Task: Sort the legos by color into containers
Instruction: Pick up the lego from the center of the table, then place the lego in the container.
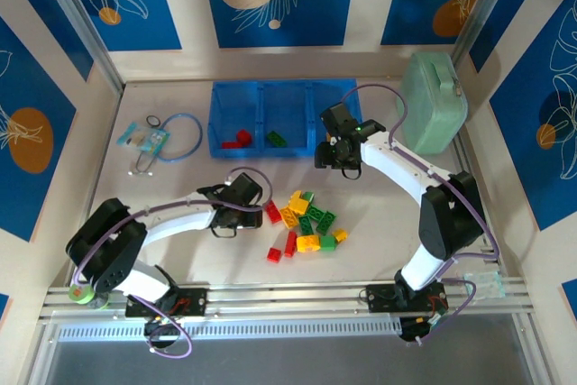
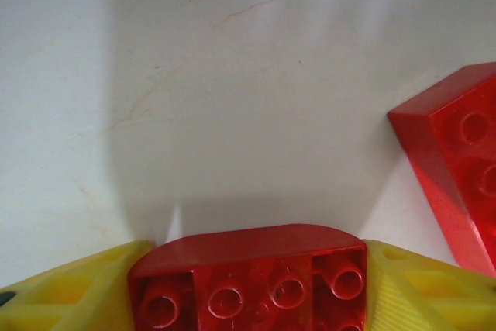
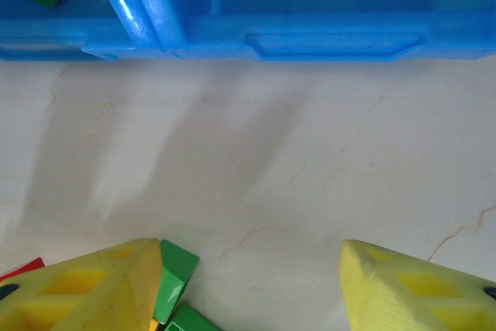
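Blue wall panels (image 1: pixel 297 6) all around, white leaf outlines and tan circles on them, cream strips between. Pale, faintly veined counter (image 1: pixel 383 223) below, aluminium rails (image 1: pixel 288 297) along its near edge, soft shadows.

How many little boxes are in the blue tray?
3, side by side in the blue tray: the left compartment holds red lego, the middle compartment a green lego, and the right compartment is partly hidden behind the right arm.
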Motion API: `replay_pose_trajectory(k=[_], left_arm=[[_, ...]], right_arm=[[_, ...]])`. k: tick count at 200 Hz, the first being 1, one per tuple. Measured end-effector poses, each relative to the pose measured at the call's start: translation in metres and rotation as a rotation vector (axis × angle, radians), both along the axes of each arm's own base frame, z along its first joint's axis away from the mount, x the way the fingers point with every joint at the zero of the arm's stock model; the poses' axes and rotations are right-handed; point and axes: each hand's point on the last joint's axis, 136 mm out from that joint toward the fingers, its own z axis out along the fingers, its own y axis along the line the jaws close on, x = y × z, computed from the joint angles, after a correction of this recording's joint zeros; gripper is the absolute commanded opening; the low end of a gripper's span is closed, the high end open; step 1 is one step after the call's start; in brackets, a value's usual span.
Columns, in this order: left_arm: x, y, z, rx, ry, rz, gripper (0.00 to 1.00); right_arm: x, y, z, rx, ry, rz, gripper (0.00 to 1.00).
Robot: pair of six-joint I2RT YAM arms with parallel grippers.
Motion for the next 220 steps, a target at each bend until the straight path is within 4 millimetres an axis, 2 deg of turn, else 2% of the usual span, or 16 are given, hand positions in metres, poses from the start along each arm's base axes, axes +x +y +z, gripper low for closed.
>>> replay_pose_trajectory(k=[42,75,108,135,156,182,220], left_arm=[[0.001,0.0,0.004,0.014,0.001,-0.007,0.55],[0.023,0.001,0.024,0.015,-0.041,0.004,0.55],[0.07,0.008,0.067,-0.016,-0.135,0.054,0.55],[0.12,0.016,0.111,-0.047,-0.235,0.104,0.55],[0.159,0.021,0.132,-0.053,-0.282,0.132,0.55],[0.203,0.021,0.14,-0.05,-0.301,0.147,0.55],[0.244,0.025,0.119,-0.034,-0.255,0.174,0.55]], right_arm=[[-0.003,-0.001,-0.007,0.0,0.013,0.0,0.62],[-0.007,-0.002,-0.011,0.0,0.021,0.001,0.62],[-0.016,-0.006,-0.007,0.014,0.014,-0.003,0.62],[-0.022,-0.009,-0.003,0.027,0.003,-0.012,0.62],[-0.03,-0.012,-0.006,0.03,0.009,-0.017,0.62],[-0.038,-0.011,-0.01,0.033,0.018,-0.005,0.62],[-0.056,-0.002,-0.013,0.043,0.027,0.044,0.62]])
